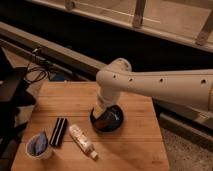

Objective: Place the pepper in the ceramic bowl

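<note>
Bench [75,100]: light wooden top, carrying every item listed below.

Ceramic bowl [116,112]: round, shallow, glossy black; stands right of centre on the bench, its left rim partly covered by the arm.

Pepper [105,121]: dark red-brown, elongated; lies inside the ceramic bowl, toward its near-left side, just below the arm's end.

Tool [101,113]: at the end of the white arm, lowered over the left part of the ceramic bowl; whether it grips the pepper or stands apart from it, I cannot tell.

Black bar [59,131]: rectangular, lying left of the bowl, near the front.

White bottle [82,141]: tube-like, on its side, just right of the black bar.

White cup [39,146]: small, blue contents, at the near-left corner.
</note>
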Tool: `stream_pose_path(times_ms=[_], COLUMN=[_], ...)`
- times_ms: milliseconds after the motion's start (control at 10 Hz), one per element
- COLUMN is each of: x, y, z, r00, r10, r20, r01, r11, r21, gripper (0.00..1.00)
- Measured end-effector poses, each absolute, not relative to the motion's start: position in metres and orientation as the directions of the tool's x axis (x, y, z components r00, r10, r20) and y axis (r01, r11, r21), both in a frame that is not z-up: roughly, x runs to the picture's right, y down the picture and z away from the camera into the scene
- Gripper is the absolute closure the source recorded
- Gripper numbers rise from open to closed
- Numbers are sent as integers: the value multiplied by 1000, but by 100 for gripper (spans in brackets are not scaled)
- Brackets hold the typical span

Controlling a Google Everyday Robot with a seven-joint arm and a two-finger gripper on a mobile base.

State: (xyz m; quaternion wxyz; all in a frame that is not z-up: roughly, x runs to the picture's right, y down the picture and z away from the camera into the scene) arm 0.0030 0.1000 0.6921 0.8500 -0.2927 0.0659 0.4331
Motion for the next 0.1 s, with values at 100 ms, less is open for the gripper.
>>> stream_pose_path(times_ms=[100], x=[0], y=[102], z=[692], r00=[637], r10=[681], r20=[-360], r01=[-758], r11=[471], r21=[-450], gripper=[38])
